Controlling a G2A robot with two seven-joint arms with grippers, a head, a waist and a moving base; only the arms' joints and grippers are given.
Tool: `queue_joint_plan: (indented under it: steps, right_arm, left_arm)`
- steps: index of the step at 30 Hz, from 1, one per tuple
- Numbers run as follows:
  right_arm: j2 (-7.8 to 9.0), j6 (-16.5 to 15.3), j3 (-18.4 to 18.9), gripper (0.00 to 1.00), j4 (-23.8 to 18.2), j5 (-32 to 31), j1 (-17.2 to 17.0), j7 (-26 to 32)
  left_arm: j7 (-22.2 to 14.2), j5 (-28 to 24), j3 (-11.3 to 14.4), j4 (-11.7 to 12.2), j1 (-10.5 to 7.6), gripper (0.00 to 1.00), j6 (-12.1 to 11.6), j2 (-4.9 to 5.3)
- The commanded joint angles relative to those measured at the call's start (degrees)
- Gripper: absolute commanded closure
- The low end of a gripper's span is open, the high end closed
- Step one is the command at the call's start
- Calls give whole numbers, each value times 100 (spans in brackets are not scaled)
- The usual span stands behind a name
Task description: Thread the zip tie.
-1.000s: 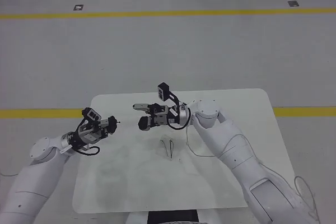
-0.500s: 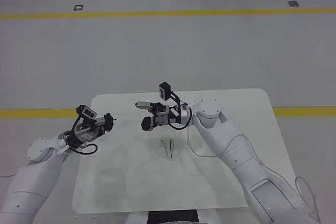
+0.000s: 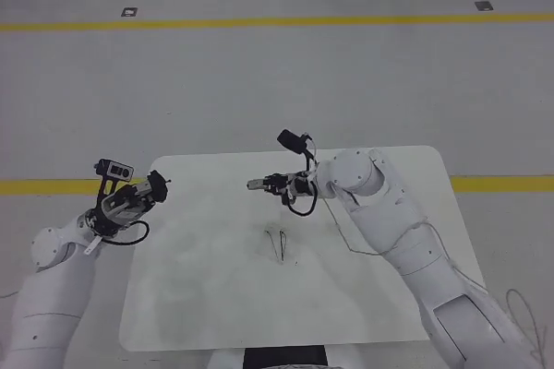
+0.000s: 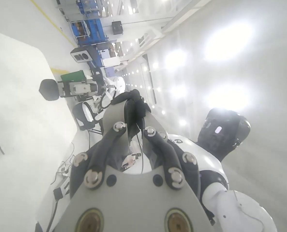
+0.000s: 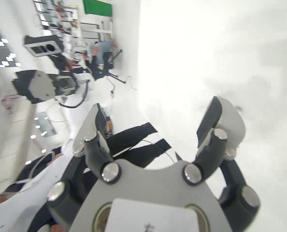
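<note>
Zip tie [image 3: 279, 244] lies flat near the middle of the surface [image 3: 379, 304], two thin dark strands side by side. It has not shifted in the last second, and neither hand touches it. Whether its tail is through the head is too fine to tell.

What has changed is around it: the two hands have pulled away from each other. The right hand [image 3: 257, 184], at about 11 o'clock from the tie, has backed off toward 2 o'clock and rolled at the wrist. Its fingers [image 5: 207, 119] stand spread with nothing between them. The left hand [image 3: 157, 190] has drawn back toward 9 o'clock to the surface's edge, well apart from the tie. Its fingers [image 4: 133, 107] are pressed together, and I can make out a small black thing pinched there.

By my judgement no threading is under way: a hand must come back down to the tie first.
</note>
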Motion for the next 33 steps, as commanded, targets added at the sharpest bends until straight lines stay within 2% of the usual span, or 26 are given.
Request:
queue_joint_plan:
  steps: [1, 9, 13, 16, 17, 20, 33]
  right_arm:
    - [7, -12, 2, 0, -14, -53, -2, 46]
    - [9, -44, 2, 0, -3, -3, -66, -25]
    - [24, -46, -333, 0, 54, -444, 213, 702]
    - [-18, 88, -633, 0, 110, -540, 356, 1047]
    - [-45, 183, -743, 0, 150, -566, 398, 1046]
    - [-158, 194, -1028, 0, 357, -394, 420, 1023]
    - [-196, 194, -1066, 0, 438, -301, 446, 977]
  left_arm:
    - [22, -2, 6, -5, 0, 100, 0, 6]
    - [22, -2, 6, -5, 0, 100, 0, 6]
    - [22, -2, 6, -5, 0, 100, 0, 6]
    - [22, -2, 6, -5, 0, 100, 0, 6]
    - [22, -2, 6, -5, 0, 100, 0, 6]
    - [22, -2, 6, -5, 0, 100, 0, 6]
    - [22, -2, 6, -5, 0, 100, 0, 6]
